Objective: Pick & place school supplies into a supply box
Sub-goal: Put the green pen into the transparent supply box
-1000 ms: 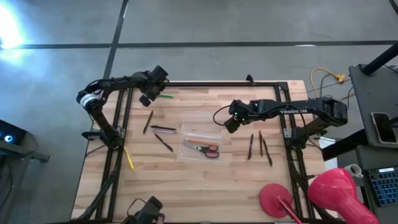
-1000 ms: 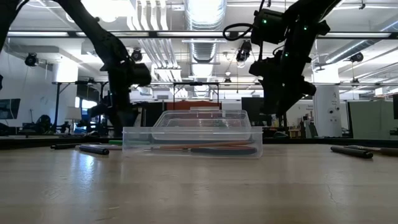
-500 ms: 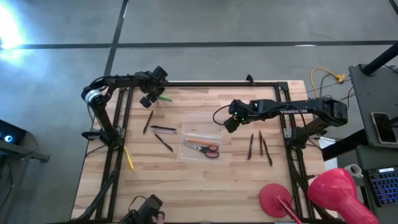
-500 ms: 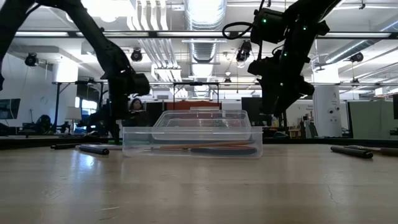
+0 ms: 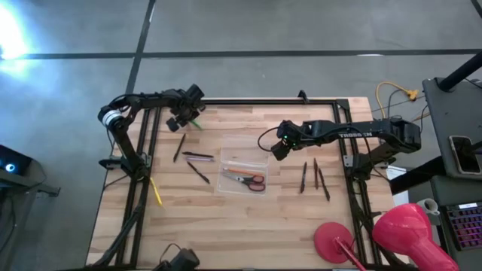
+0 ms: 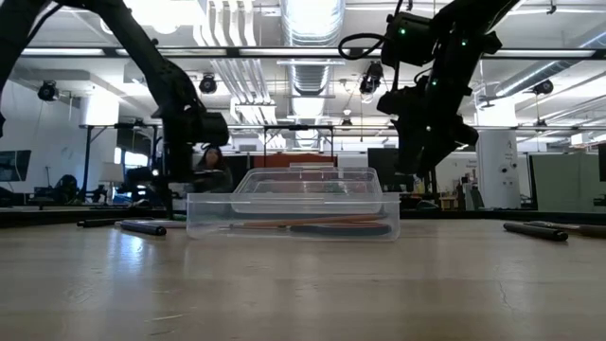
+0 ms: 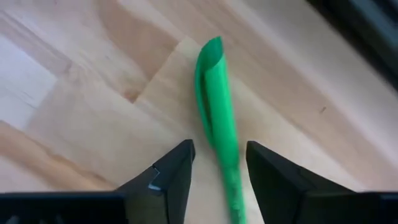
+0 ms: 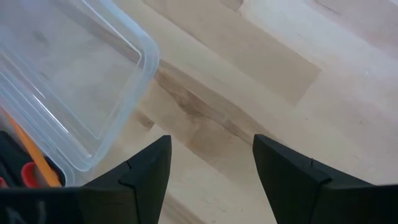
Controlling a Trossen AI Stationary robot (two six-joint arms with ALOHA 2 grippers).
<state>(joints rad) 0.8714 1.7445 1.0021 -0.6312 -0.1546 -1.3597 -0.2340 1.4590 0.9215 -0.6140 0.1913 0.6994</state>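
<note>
The clear supply box (image 5: 242, 167) sits mid-table with the red-handled scissors (image 5: 245, 179) inside. My left gripper (image 5: 185, 118) is open near the table's far left corner. Its fingers stand on either side of the green pen (image 7: 217, 112), which lies on the wood. My right gripper (image 5: 279, 148) is open and hovers above the table just right of the box (image 8: 68, 87). Three dark pens (image 5: 197, 156) lie left of the box and three dark pencils (image 5: 315, 175) right of it. A yellow pen (image 5: 155, 191) lies by the left rail. My left gripper comes at the green pen from above, with its fingers astride the pen's shaft (image 7: 227, 168). The pen runs close along one finger (image 7: 267, 180). I cannot tell whether they touch.
A black metal frame (image 5: 143, 143) borders the table's left, far and right sides. A pink round stand and a big pink object (image 5: 407, 229) sit at the near right corner. Bare wood lies between the box and the near edge.
My left gripper has shifted a little toward the green pen. In the high view the pen's visible end now lies slanted, where it lay level across the picture before.
</note>
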